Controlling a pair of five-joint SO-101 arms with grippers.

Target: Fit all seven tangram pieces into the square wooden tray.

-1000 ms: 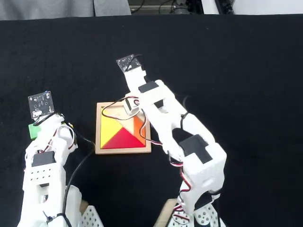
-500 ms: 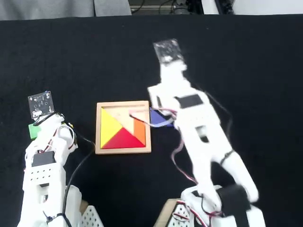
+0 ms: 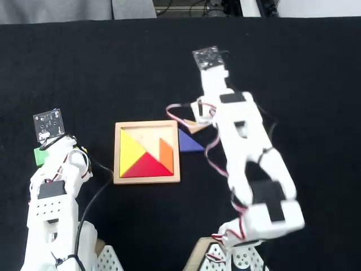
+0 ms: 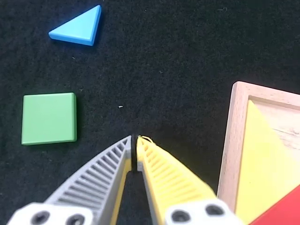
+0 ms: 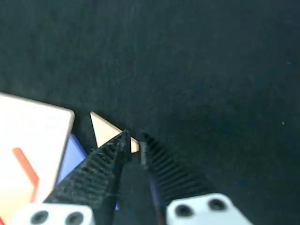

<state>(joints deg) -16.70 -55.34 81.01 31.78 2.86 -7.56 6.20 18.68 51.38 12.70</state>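
right gripper [image 5: 134,143]: jaws a narrow slit apart, holding nothing | pale tan triangle piece [image 5: 104,127]: on the cloth at its tips, just outside square wooden tray [image 3: 146,179] corner; one corner hidden behind them | left gripper [image 4: 136,140]: closed, empty

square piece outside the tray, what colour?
Green. The square piece shows best in the left wrist view.

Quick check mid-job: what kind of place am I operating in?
Likely a lab or workshop bench: a black-draped table, a wooden puzzle tray, and cables past the far edge.
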